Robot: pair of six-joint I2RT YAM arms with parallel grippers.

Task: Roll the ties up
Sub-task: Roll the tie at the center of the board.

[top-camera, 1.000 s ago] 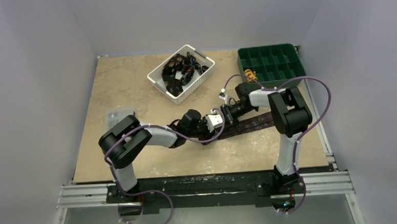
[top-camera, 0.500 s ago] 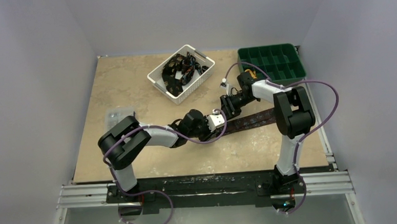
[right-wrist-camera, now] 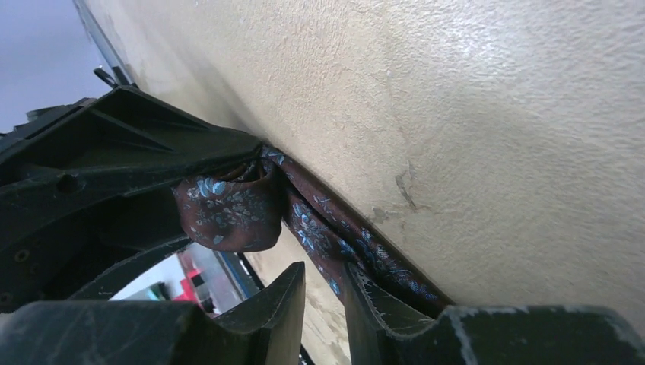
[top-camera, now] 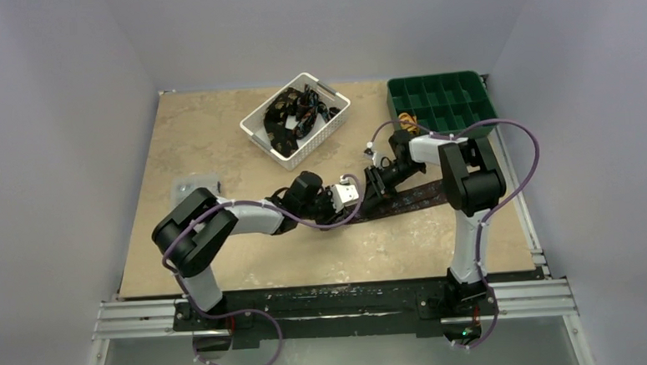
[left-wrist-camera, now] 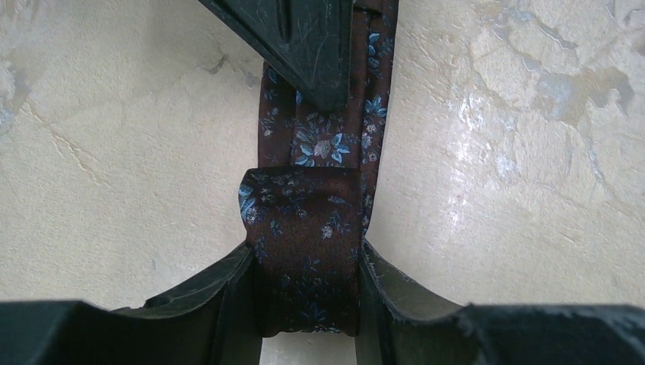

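**Tan table, right arm back on the tie**

Mottled tan stone-look table (top-camera: 217, 138) fills the overhead view, with pale grey walls around it. At its far side sit a white slotted plastic basket (top-camera: 318, 139) and, to its right, a dark green compartmented tray (top-camera: 466, 95). Closer to the arm bases, right of centre, lies the long narrow dark brown tie with small pale blue flowers (top-camera: 417, 196). It is flat on the table and runs leftward to where both arms meet.

Half a second ago my right arm had moved off the tie towards the tray. Now it is back on the fabric just beside the left tool, which has drawn slightly left. I read that as a re-grip: one turn is made and the right side is resetting to guide the next.

My left tool (left-wrist-camera: 304, 300) is closed partway on the tie's folded end, a finger pressed against each edge. My right tool (right-wrist-camera: 323, 277) stands a little open, with bare table showing through the narrow gap. One finger lies on the flat strip, and I see the strip's edge between the jaws.

The fold is small and soft, a single short lap doubled over the strip. Its front is rounded and its edges roughly line up with the strip beneath. Most of the length is unrolled, so I judge the task barely begun.
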